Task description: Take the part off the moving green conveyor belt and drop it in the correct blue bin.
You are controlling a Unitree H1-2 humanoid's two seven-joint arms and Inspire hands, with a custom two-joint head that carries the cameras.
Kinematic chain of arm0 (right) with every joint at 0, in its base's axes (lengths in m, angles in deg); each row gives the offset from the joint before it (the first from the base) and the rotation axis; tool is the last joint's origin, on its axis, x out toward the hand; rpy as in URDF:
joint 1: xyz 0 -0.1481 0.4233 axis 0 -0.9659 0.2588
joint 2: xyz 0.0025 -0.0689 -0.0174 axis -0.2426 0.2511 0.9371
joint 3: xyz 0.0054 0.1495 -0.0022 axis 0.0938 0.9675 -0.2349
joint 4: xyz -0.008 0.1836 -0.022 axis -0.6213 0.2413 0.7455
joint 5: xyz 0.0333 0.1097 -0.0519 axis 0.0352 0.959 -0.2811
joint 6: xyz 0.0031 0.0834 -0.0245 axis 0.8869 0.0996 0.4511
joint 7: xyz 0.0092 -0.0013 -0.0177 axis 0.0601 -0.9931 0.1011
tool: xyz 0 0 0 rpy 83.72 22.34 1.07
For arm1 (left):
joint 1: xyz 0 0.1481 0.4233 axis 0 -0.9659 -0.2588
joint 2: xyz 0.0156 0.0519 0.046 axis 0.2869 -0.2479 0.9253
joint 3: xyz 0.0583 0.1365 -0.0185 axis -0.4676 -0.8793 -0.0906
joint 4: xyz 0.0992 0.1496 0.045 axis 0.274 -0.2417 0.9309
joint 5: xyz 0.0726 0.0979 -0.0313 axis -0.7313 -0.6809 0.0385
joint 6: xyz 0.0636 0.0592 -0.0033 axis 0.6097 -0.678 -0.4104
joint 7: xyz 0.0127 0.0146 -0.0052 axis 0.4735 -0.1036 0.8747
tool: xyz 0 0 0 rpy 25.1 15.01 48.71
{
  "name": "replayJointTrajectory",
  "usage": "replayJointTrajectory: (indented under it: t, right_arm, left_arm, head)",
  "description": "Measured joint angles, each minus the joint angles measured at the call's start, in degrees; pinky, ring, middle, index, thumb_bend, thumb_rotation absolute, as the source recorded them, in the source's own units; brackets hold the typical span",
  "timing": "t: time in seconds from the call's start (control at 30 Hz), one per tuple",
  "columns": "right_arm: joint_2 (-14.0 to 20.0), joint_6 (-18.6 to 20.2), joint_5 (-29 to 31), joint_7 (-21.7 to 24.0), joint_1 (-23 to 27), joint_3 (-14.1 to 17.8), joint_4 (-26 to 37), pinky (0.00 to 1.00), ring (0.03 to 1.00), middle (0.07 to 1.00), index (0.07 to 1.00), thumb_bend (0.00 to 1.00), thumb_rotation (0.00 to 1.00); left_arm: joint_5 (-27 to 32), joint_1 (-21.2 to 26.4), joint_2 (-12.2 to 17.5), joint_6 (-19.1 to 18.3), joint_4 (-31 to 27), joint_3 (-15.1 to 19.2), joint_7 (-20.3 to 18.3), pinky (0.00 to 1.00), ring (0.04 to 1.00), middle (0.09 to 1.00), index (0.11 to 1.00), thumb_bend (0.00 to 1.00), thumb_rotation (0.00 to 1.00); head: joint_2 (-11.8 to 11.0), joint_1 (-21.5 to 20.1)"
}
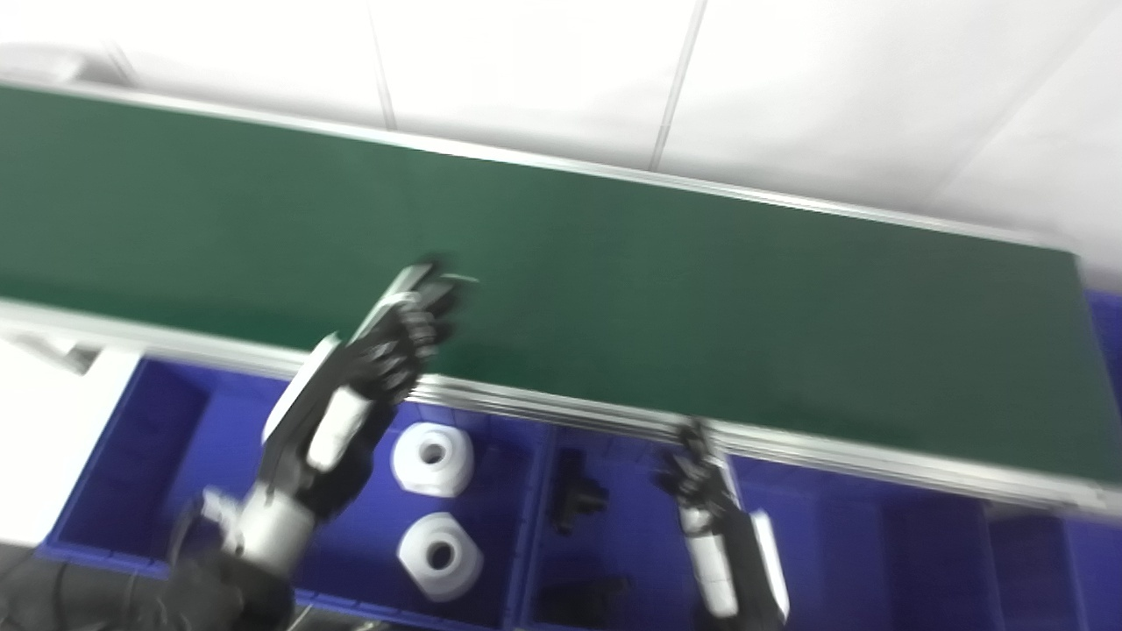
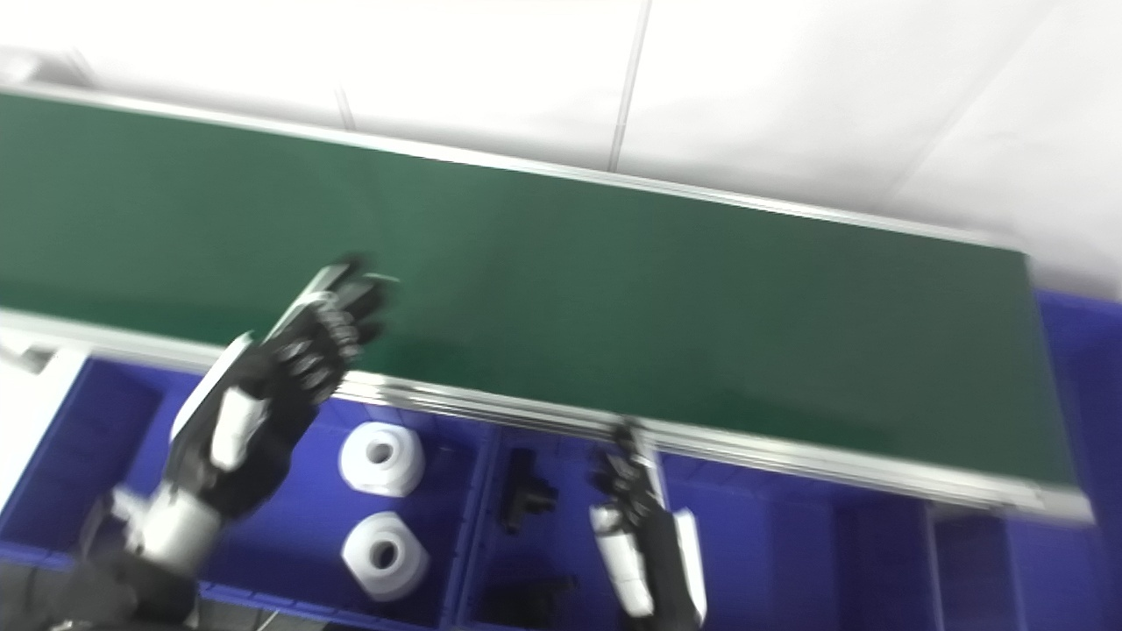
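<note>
Left hand (image 1: 386, 350) raised over green conveyor belt (image 1: 701, 315), fingers (image 1: 421, 302) extended, empty. Right hand (image 1: 701, 491) above blue bin (image 1: 824, 543), grip unclear through blur.

Left hand (image 1: 386, 350) raised, fingers extended, right hand (image 1: 701, 491) lower

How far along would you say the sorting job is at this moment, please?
Already binned: two white nuts in one blue bin, and black parts in the next. In hand: nothing that the blur lets me see; the left hand reaches over the conveyor belt, while the right hand hovers above the bins. No part shows on the belt, so the next pick has not begun.
</note>
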Motion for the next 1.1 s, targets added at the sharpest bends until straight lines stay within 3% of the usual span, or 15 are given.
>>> replayJointTrajectory:
  t: [0.1,0.2,0.37,0.53,0.73,0.93,1.1]
  right_arm:
    - [0.0,1.2,-0.4,-1.3,0.0,-0.3,0.0,0.95,0.971,1.0,1.0,0.77,0.84]
    - [0.1,1.4,-0.9,-2.7,0.2,-1.0,0.0,0.96,0.975,1.0,1.0,0.77,0.85]
    - [0.6,1.5,-1.2,-4.0,0.6,-1.9,0.0,0.97,0.979,1.0,1.0,0.78,0.87]
    - [0.7,2.2,-1.2,-4.7,0.6,-1.9,0.0,0.95,0.975,1.0,1.0,0.76,0.87]
    - [0.8,2.1,-1.9,-5.6,0.6,-1.9,0.3,0.97,0.969,1.0,1.0,0.76,0.91]
    - [0.8,1.7,-2.0,-7.0,0.6,-1.9,0.3,0.98,0.977,1.0,1.0,0.76,0.92]
    - [0.8,0.9,-2.0,-7.4,0.6,-1.9,0.3,0.97,0.974,1.0,1.0,0.76,0.91]
  left_arm:
    - [-5.5,-0.3,4.3,7.5,5.4,-1.2,2.1,1.0,1.0,1.0,1.0,0.7,0.91]
    - [-8.5,0.6,7.5,15.0,9.2,-2.3,5.1,1.0,1.0,1.0,1.0,0.67,0.89]
    - [-12.0,1.8,9.7,19.9,10.0,-5.5,8.4,1.0,1.0,1.0,1.0,0.65,0.9]
    - [-14.2,-0.8,9.0,20.5,6.3,-8.5,11.4,1.0,1.0,1.0,1.0,0.64,0.99]
    - [-14.3,-4.9,7.0,20.3,1.8,-9.5,15.9,1.0,1.0,1.0,1.0,0.62,1.0]
    - [-14.6,-3.9,5.4,21.6,5.8,-10.6,19.9,1.0,1.0,1.0,1.0,0.68,1.0]
    - [-15.0,-3.2,5.8,22.4,7.1,-11.0,21.3,1.0,1.0,1.0,1.0,0.67,1.0]
  head:
    - [0.2,-3.2]
    - [0.1,-3.8]
    - [-0.2,-2.1]
    - [-0.4,0.7]
    - [-0.9,3.2]
    - [-1.2,3.0]
    - [-1.6,1.6]
